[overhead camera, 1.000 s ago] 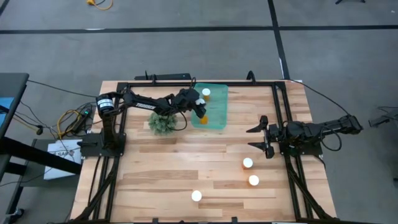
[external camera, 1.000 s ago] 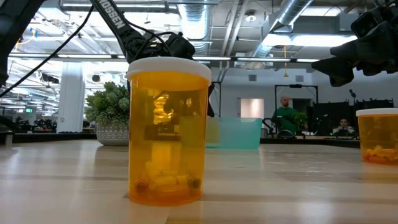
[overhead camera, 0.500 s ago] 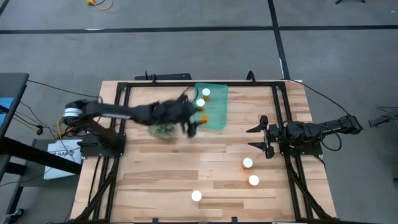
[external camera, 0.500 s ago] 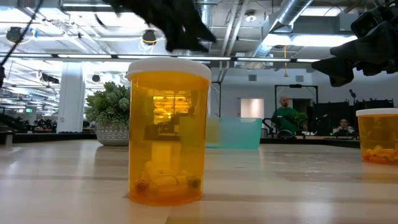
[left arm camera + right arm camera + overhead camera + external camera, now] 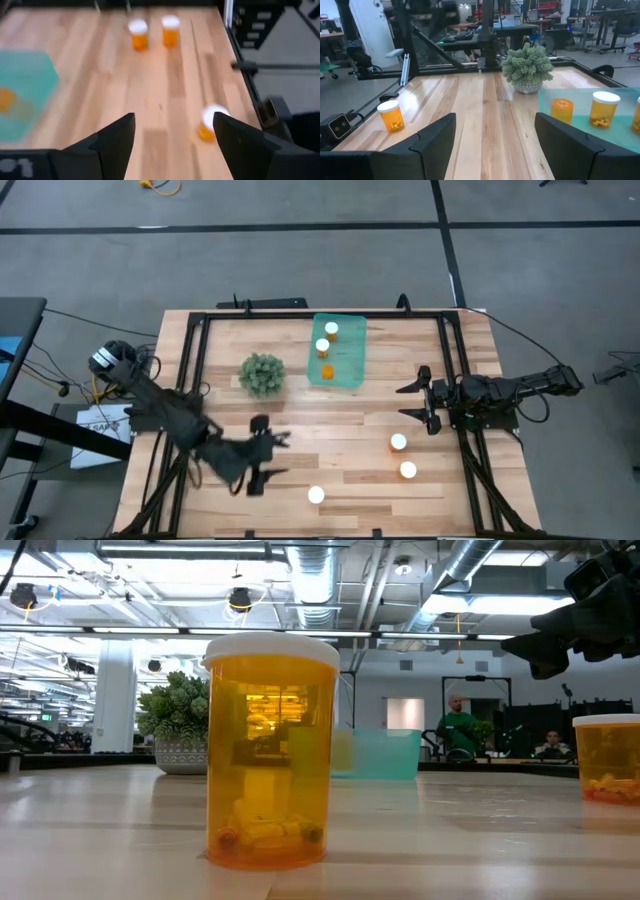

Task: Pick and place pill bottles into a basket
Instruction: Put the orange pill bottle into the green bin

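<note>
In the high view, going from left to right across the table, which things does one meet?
Green bushy plant → left hand → white-capped orange pill bottle → translucent teal plastic basket → two white-capped pill bottles → right hand.

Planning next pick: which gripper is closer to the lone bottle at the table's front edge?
Left. The left gripper is nearer that bottle; the right gripper waits farther off, past the other two bottles.

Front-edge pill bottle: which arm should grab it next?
Left. The left gripper is open, empty and closer to that pill bottle; the right gripper sits farther off, nearer the other two bottles.
</note>
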Controlling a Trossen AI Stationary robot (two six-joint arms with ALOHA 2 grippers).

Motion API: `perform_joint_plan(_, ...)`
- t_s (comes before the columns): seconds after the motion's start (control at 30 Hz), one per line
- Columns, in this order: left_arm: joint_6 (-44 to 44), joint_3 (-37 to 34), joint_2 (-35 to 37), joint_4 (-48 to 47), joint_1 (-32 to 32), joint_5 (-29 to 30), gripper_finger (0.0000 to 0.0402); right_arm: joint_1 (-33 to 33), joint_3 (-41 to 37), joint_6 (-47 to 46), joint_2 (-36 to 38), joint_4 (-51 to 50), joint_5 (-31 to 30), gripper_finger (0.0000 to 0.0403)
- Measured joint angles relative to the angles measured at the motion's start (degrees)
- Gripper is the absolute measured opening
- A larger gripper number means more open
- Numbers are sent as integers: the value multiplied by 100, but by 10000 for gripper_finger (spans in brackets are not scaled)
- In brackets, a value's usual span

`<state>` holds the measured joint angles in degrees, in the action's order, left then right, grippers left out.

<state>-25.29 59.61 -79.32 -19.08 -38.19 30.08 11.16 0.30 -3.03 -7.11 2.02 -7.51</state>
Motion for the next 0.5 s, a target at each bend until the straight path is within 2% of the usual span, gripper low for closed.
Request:
perform_joint_plan(0.1, -612, 0, -289, -106, -498, 171, 259, 0, -1, -1, 1, -1, 0, 265)
perform_joint_plan(0.23, -978, 0, -852, 47, -947, 106, 259, 0, -2, 0, 1, 0, 0, 265)
perform_joint_plan(0.4, -1072, 0, -1667, 499, -1059, -201, 259, 0, -2, 0, 0, -2, 2, 265)
perform_joint_plan(0.5, -946, 0, -2048, 777, -984, -161, 259, 0, -1, 0, 1, -1, 2, 265)
